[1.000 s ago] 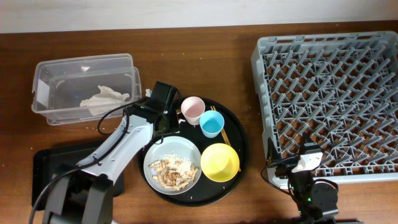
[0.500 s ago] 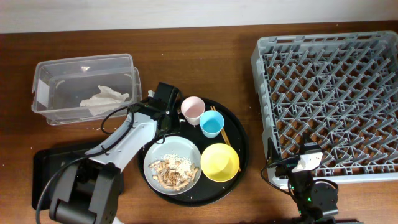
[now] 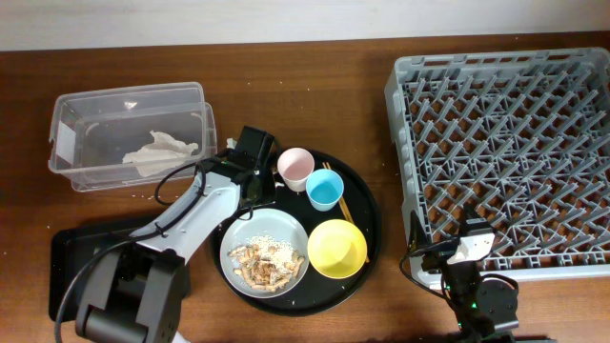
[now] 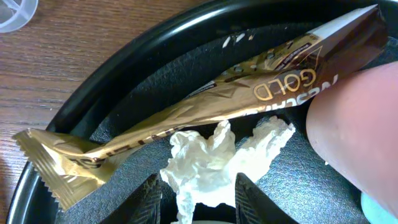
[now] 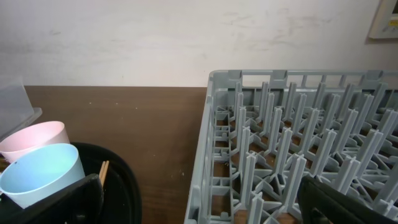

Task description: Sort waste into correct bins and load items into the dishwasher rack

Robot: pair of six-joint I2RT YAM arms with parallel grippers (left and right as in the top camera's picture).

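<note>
My left gripper (image 4: 199, 202) hangs low over the round black tray's left rim, open, its jaws either side of a crumpled white tissue (image 4: 217, 155) with gaps showing. Just beyond lies the gold foil wrapper (image 4: 186, 109), and the pink cup (image 4: 360, 124) bulks at the right. From overhead, the pink cup (image 3: 295, 167), blue cup (image 3: 325, 191), yellow bowl (image 3: 336, 248), chopsticks (image 3: 340, 202) and grey plate (image 3: 229, 255) with food scraps (image 3: 269, 262) sit on the tray. My right gripper (image 5: 202, 211) stands wide open, holding nothing, by the dishwasher rack (image 3: 505, 152).
The clear tub (image 3: 129, 119) at the back left holds a white tissue (image 3: 160, 148). The shallow black rectangular tray (image 3: 71, 257) lies at the front left under my left arm. The round black tray (image 3: 372, 214) sits mid-table, close to the rack's left wall (image 5: 208, 149).
My left gripper's jaws have narrowed around the tissue, after the arm shifted slightly on the tray's rim. The right arm has not moved.
</note>
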